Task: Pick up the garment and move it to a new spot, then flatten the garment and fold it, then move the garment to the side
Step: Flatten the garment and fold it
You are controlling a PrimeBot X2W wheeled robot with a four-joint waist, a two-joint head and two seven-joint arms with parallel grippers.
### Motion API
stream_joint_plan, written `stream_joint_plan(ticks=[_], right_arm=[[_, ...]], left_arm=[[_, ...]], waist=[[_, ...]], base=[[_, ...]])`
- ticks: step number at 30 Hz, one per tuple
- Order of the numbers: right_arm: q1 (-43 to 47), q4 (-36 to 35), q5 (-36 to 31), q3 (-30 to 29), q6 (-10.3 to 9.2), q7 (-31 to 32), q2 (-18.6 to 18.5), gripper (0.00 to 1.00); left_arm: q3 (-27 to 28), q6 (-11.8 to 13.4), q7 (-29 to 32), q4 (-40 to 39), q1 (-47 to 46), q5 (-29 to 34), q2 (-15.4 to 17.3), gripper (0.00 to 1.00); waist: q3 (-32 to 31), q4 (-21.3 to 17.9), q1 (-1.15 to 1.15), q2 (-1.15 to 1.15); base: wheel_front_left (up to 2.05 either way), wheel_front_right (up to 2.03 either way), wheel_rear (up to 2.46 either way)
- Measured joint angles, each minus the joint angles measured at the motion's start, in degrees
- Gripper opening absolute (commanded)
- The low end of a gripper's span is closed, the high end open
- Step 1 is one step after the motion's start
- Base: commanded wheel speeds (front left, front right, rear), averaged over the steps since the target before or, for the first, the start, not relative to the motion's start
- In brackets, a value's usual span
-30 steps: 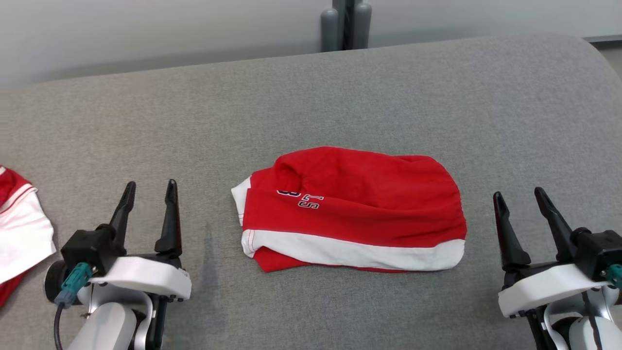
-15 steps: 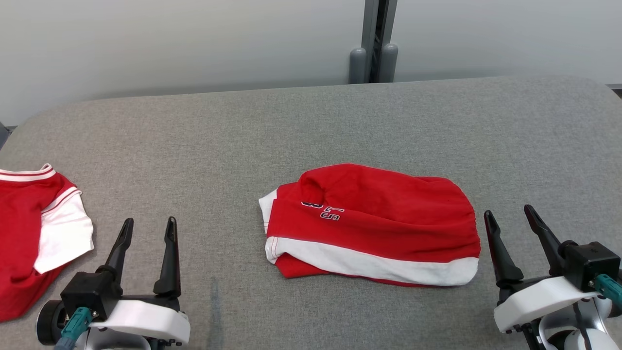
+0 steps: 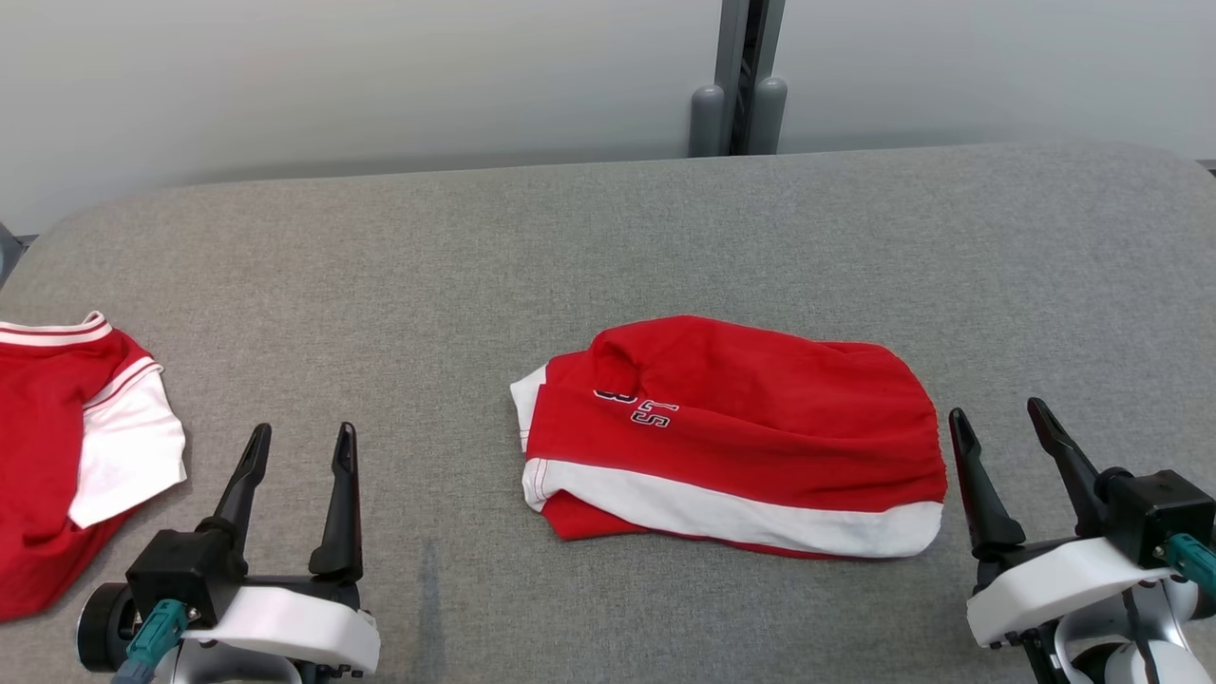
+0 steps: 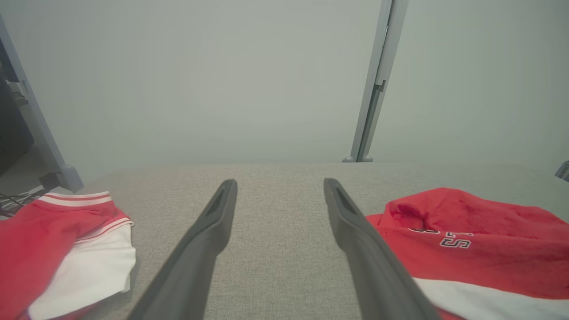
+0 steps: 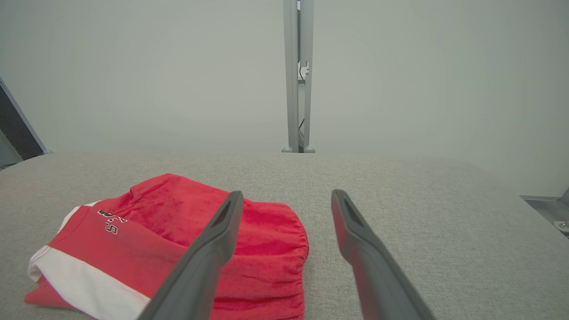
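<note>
Two red-and-white garments lie on my grey fabric table (image 3: 475, 266): the folded garment (image 3: 731, 437) at the centre, between my two grippers, and a second garment (image 3: 66, 456) at the left edge. My left gripper (image 3: 304, 432) and right gripper (image 3: 997, 411) sit near me, fingers spread apart, holding nothing. Beyond the table is a pale wall (image 3: 380, 76) with one grey post (image 3: 746, 76).

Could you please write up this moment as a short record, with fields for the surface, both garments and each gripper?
surface: grey padded table
main item: red garment, folded over at the centre, white band along its near edge, dark lettering on top
other item: red and white garment at the table's left edge, partly cut off
left arm: left gripper open, empty, between the two garments
right arm: right gripper open, empty, close by the red garment's right end
behind: grey post
</note>
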Motion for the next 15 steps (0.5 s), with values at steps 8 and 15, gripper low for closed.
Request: stream_joint_plan(ticks=[8, 15], right_arm=[[-0.7, 0.1, 0.1, 0.4, 0.00, 0.0, 0.0, 1.00], [-2.1, 0.6, 0.5, 1.4, 0.00, -0.2, 0.0, 1.00]], left_arm=[[-1.1, -0.1, 0.7, -0.7, -1.4, 0.6, 0.3, 1.00], [-6.2, -4.9, 7.1, 2.5, -6.2, -0.6, -0.9, 1.00]], waist=[[0.8, -0.4, 0.00, 0.00], [2.5, -2.2, 0.00, 0.00]], base=[[0.00, 0.00, 0.00], [0.00, 0.00, 0.00]])
